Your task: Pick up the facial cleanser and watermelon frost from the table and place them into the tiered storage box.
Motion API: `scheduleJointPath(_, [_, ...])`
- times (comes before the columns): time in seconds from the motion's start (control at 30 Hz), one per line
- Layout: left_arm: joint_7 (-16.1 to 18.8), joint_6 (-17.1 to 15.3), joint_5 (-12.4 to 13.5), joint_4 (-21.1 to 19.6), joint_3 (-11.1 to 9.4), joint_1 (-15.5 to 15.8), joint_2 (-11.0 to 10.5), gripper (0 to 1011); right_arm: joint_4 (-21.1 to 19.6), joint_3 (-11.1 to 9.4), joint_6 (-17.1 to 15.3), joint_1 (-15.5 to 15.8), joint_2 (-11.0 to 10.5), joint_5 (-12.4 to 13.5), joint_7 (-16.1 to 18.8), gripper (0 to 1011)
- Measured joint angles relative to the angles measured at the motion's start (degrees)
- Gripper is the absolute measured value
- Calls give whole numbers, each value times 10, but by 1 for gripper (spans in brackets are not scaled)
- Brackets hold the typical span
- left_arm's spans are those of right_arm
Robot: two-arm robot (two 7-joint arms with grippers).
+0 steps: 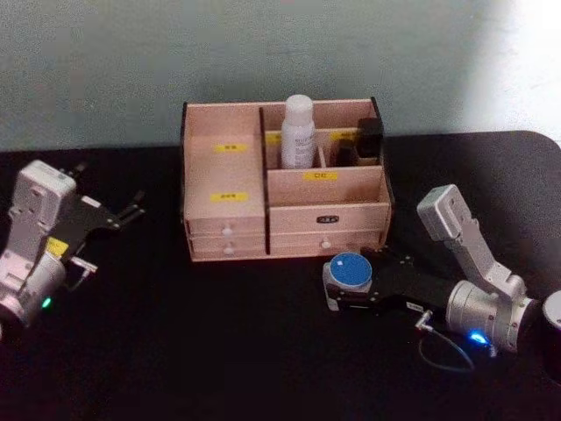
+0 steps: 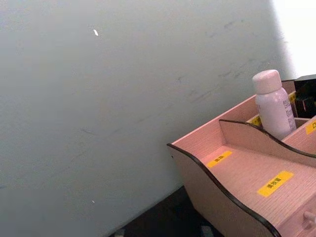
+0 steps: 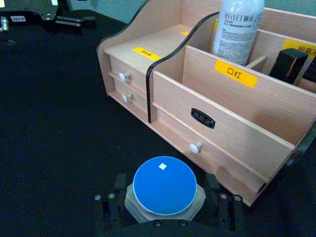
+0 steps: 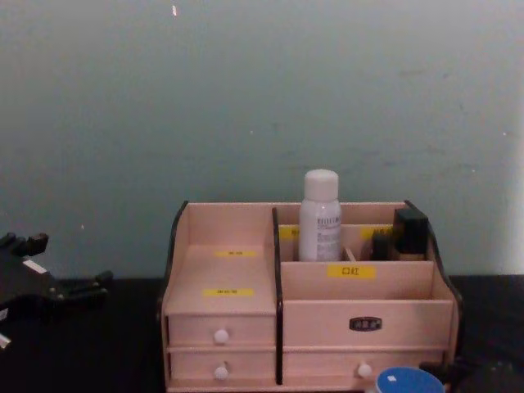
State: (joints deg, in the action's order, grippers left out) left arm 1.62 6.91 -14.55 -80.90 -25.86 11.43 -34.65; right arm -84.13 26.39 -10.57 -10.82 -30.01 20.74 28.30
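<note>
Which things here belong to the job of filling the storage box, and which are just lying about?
Job: tiered storage box; white bottle inside it; blue-lidded jar between right gripper's open fingers.
Lying about: black items in its back-right compartment; left gripper, parked left.

Looks like a robot lab: a black tabletop (image 1: 175, 351) against a plain grey-green wall (image 1: 105, 61), left arm (image 1: 35, 254) and right arm (image 1: 486, 289) over it.
</note>
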Motion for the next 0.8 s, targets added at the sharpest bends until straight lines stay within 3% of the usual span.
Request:
scheduleJointPath(0.13, [0, 0, 0, 0, 0, 0, 0, 1001, 0, 0, 0, 0, 0, 0, 0, 999])
scheduleJointPath(0.37, [0, 0, 0, 0, 0, 0, 0, 1001, 0, 0, 0, 0, 0, 1, 0, 860])
scheduleJointPath(0.5, [0, 0, 0, 0, 0, 0, 0, 1001, 0, -1, 0, 0, 0, 2, 0, 726])
scheduleJointPath(0.8, [0, 0, 0, 0, 0, 0, 0, 1001, 0, -1, -1, 0, 0, 2, 1, 720])
